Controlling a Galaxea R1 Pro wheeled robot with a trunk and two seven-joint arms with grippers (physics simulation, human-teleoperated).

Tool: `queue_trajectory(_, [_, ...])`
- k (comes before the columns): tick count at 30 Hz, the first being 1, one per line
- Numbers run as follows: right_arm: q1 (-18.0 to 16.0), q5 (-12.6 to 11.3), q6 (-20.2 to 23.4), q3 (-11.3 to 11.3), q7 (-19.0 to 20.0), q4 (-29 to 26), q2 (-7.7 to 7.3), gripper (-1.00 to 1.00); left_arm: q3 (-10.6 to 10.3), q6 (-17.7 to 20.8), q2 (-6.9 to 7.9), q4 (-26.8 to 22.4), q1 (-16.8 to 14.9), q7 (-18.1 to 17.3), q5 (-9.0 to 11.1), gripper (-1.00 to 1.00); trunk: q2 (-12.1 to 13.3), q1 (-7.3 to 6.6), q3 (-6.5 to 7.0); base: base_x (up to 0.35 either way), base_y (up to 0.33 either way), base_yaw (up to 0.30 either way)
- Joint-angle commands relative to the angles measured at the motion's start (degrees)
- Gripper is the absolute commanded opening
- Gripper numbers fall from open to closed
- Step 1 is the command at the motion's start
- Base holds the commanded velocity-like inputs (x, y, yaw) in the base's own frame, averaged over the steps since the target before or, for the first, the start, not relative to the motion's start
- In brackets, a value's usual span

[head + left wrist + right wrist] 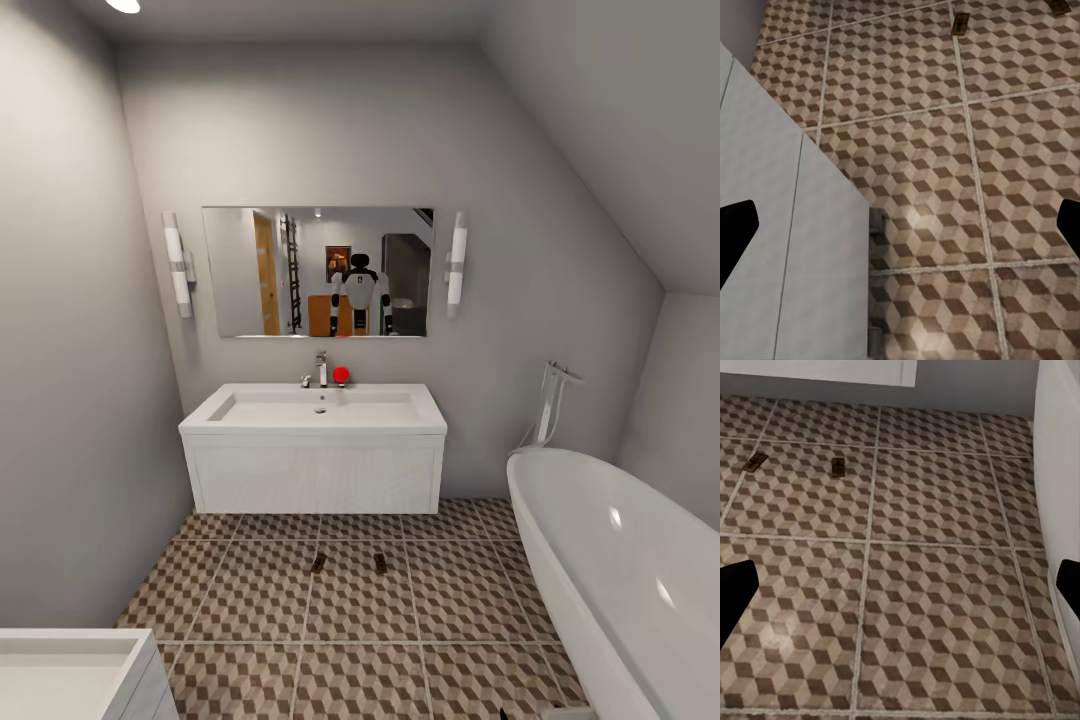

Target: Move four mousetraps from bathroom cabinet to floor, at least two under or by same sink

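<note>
From the head view, two mousetraps (pixel 319 563) (pixel 380 563) lie on the bathroom floor (pixel 260 600) just in front of the sink (pixel 315 410), so the job looks about half done; the next move is likely fetching the remaining two from the cabinet, which is out of frame. The left wrist view shows the left gripper (pixel 900 229) spread and empty, one trap cut off at the edge. The right wrist view shows the right gripper (pixel 900 596) spread wide, empty too.

A home bathroom: wall-hung sink (pixel 313 410) under a mirror (pixel 317 271), white bathtub (pixel 620 560), cube-patterned floor tiles (pixel 360 620).
</note>
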Motion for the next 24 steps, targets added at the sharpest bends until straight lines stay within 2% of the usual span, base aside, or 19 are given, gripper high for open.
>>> queue_trajectory(1, [-0.1,-0.6,-0.2,0.4,0.2,0.0,-0.03,1.00,-0.5,-0.2,-0.01,0.1,-0.1,0.1,0.6,1.00,-0.1,0.01,-0.10,0.000,0.000,0.000])
queue_trajectory(24, [-0.1,-0.6,-0.2,0.4,0.2,0.1,-0.03,1.00,-0.5,-0.1,-0.14,0.4,-0.1,0.1,0.6,1.00,-0.1,0.01,-0.10,-0.010,0.000,0.000])
